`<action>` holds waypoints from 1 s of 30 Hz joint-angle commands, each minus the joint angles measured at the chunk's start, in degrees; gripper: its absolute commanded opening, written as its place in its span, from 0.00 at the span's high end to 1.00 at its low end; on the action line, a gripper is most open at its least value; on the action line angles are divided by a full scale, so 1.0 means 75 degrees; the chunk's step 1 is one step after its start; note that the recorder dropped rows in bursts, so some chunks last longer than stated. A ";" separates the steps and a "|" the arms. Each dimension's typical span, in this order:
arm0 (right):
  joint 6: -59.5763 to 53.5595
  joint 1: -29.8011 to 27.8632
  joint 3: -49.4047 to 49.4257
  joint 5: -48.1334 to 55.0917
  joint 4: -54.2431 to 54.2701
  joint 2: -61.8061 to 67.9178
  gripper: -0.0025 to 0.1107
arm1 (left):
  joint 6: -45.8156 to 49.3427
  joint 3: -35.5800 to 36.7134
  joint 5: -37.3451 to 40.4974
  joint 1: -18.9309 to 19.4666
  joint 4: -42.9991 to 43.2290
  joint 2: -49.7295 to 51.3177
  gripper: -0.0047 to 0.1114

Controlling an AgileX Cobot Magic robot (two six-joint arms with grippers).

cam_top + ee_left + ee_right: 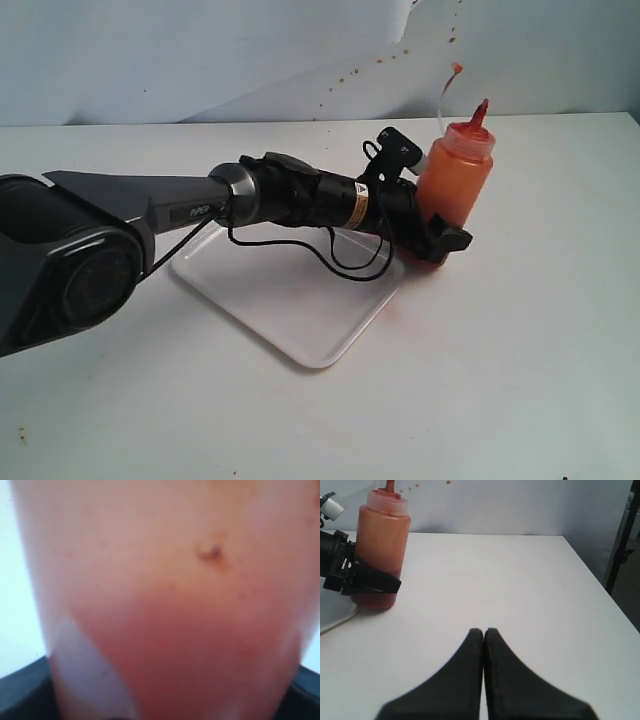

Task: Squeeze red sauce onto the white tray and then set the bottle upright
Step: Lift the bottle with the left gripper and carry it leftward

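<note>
With the bottle (455, 185) upright on the bench (520, 350) beside the white tray (300, 320), left fingers (455, 240) grasping it and right fingers (465, 670) clenched empty, apparently only the release is left, though no sauce is visible on the tray.

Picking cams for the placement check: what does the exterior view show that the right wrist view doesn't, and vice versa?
Exterior only: most of the white tray and the length of the left arm. Right wrist only: the right claw, shut, over the table, apart from the bottle. Both: the bottle upright beside the tray, with the left claw clamped around its lower body.
</note>
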 commanded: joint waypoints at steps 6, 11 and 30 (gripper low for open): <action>0.0003 0.0021 0.0027 -0.0008 -0.0072 -0.0019 0.98 | 0.0428 0.0900 -0.0353 0.0329 -0.0446 -0.0985 0.96; 0.0003 0.0021 0.0027 -0.0008 -0.0072 -0.0019 0.98 | 0.0958 0.1525 -0.0337 0.0501 -0.1023 -0.1755 0.96; 0.0003 0.0021 0.0027 -0.0008 -0.0072 -0.0019 0.98 | 0.2160 0.3835 0.0169 0.0751 -0.0879 -0.3744 0.96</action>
